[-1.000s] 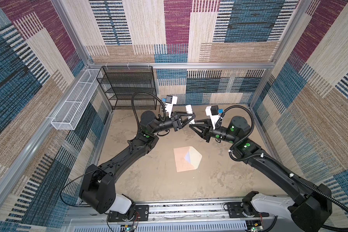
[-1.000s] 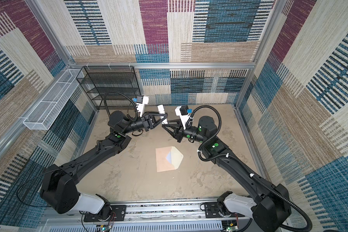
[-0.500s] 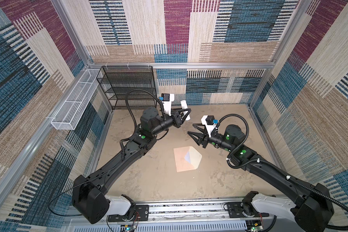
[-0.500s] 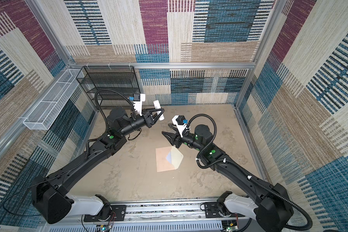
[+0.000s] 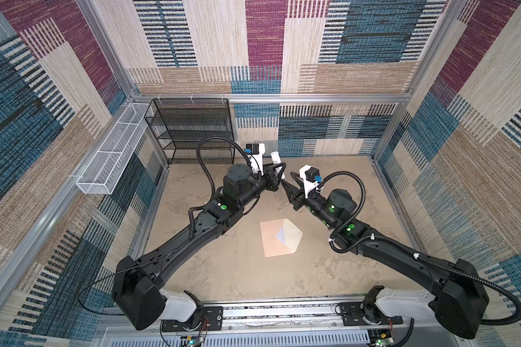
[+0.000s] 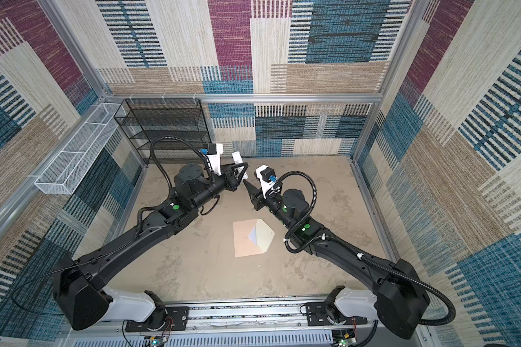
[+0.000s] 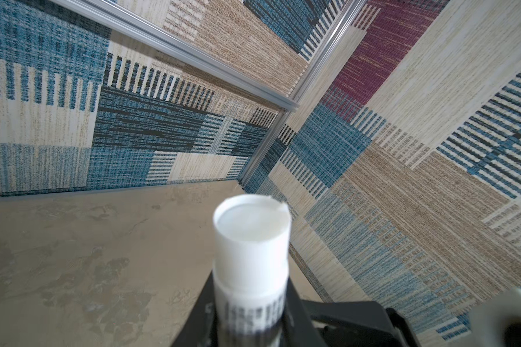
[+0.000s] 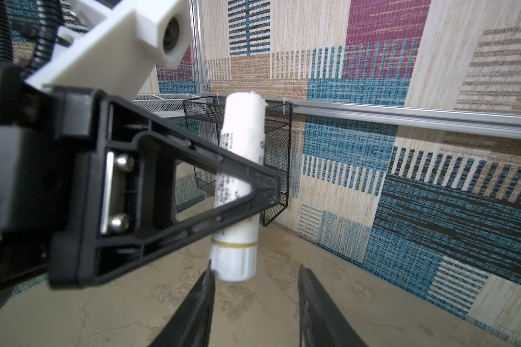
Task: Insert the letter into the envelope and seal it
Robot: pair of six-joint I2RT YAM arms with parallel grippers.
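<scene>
The peach envelope (image 5: 272, 240) (image 6: 244, 241) lies flat mid-table with its cream flap open toward the right. A small white and blue patch of the letter (image 5: 282, 235) (image 6: 254, 237) shows at its mouth. High above the far table, my left gripper (image 5: 279, 170) (image 6: 243, 170) (image 7: 250, 306) is shut on a white glue stick (image 5: 275, 156) (image 6: 237, 158) (image 7: 251, 234) (image 8: 241, 180), held upright. My right gripper (image 5: 287, 179) (image 6: 248, 184) (image 8: 254, 276) is open just below the stick's gold-banded lower end, with one finger (image 8: 206, 288) right beside it.
A black wire shelf rack (image 5: 193, 129) (image 6: 166, 126) stands at the back left, close behind the grippers. A white wire basket (image 5: 115, 150) hangs on the left wall. Patterned walls enclose the table (image 5: 223, 270) on three sides.
My right gripper opened, dropped away from the left one, then came back up under the glue stick. The left arm pulled back slightly with the stick. The envelope has not moved.
</scene>
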